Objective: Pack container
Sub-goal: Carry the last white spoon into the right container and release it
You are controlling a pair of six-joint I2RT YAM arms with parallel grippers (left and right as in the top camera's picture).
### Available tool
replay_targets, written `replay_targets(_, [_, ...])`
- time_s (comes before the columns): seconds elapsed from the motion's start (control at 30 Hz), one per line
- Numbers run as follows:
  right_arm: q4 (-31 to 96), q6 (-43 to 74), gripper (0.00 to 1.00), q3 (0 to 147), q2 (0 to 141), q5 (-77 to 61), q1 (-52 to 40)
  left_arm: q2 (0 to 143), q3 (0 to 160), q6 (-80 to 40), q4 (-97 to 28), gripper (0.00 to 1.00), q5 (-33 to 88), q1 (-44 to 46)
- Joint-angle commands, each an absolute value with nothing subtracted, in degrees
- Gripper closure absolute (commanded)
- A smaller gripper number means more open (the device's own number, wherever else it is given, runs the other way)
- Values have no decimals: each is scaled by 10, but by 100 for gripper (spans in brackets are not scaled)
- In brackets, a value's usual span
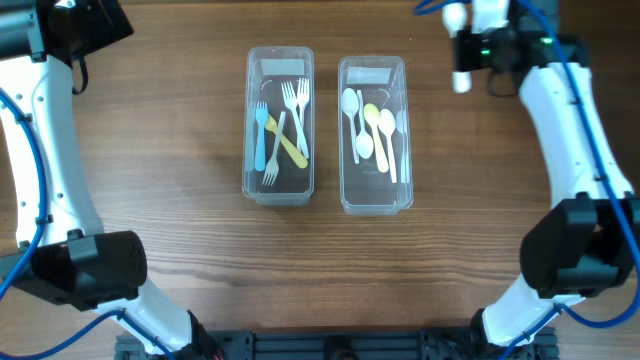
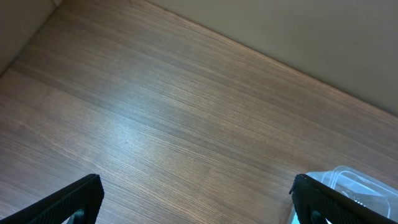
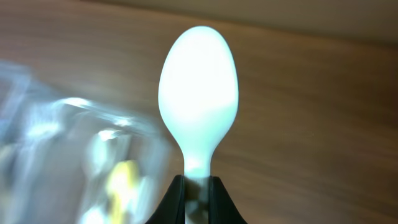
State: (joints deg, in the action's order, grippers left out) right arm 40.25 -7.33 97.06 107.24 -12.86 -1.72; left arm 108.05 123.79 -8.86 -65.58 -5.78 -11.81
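Two clear plastic containers stand side by side at the table's middle. The left container (image 1: 280, 190) holds several forks, white, blue and yellow. The right container (image 1: 375, 200) holds several spoons, white and yellow. My right gripper (image 3: 198, 186) is shut on the handle of a white spoon (image 3: 198, 93), raised at the far right of the table, right of the spoon container; in the overhead view the spoon (image 1: 462, 80) shows above and below the gripper's fingers. My left gripper (image 2: 196, 202) is open and empty above bare wood at the far left, with a corner of the fork container (image 2: 354, 183) by its right finger.
The wooden table (image 1: 150, 150) stretches around both containers. The arm bases sit at the front corners. The table's far edge meets a pale wall in the left wrist view.
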Motion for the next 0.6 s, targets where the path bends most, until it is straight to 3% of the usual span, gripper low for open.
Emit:
replay_targets(0.0, [421,15,96,976,1069,-168,-84,1078,1238,-79,-654,0,-61,-122])
replay_targets(0.27, [448,35,96,961,1078,-103,-175,1078,1238,-79,-654,0,-61,-122])
replay_targets(0.57, [445,49,96,913,1101,-88,-183,1078,1238,-79,-654,0,-61,-122])
